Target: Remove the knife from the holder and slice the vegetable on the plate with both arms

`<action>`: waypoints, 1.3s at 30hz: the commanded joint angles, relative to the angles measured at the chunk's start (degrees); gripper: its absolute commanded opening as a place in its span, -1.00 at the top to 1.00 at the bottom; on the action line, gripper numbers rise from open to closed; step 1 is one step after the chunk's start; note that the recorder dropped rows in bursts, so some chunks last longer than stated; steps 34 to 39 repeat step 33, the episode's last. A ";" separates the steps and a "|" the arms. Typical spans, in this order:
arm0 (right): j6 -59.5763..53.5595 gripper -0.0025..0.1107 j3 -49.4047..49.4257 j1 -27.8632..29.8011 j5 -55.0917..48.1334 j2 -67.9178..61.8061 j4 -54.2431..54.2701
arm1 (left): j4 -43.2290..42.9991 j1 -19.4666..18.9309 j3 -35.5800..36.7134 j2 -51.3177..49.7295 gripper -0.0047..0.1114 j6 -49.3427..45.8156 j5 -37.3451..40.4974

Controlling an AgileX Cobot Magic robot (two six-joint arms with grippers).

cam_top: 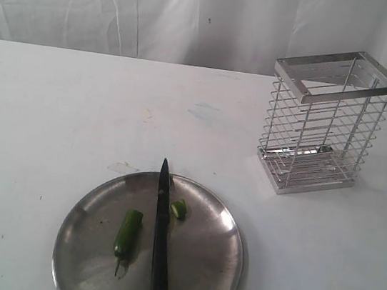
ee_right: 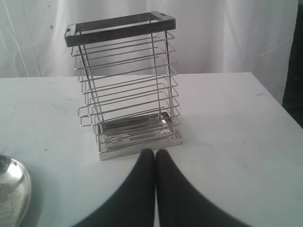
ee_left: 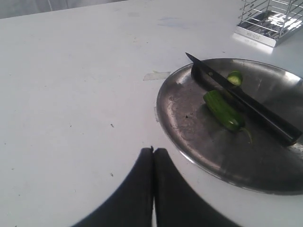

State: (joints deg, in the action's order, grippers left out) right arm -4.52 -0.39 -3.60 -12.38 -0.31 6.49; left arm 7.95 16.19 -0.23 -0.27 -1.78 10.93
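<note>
My left jaws: pressed together, holding nothing, over the counter near the steel plate. My right jaws: also closed and empty, facing the wire holder, which stands upright on the counter, well apart from the plate. The knife lies flat across the plate, tip at the far rim. The green chilli lies just left of the blade, and a small cut piece lies just right of it.

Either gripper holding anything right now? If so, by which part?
Nothing is held. The left gripper and right gripper are shut and empty; the knife lies on the plate.
</note>
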 commanded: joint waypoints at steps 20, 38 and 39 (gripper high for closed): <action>-0.19 0.96 0.39 0.30 1.24 0.31 -0.76 | 0.14 -4.80 0.23 0.27 0.92 0.36 0.20; -0.19 0.96 0.39 0.30 1.24 0.31 -0.76 | 0.14 -4.80 0.23 0.27 0.92 0.36 0.20; -0.19 0.96 0.39 0.30 1.24 0.31 -0.76 | 0.14 -4.80 0.23 0.27 0.92 0.36 0.20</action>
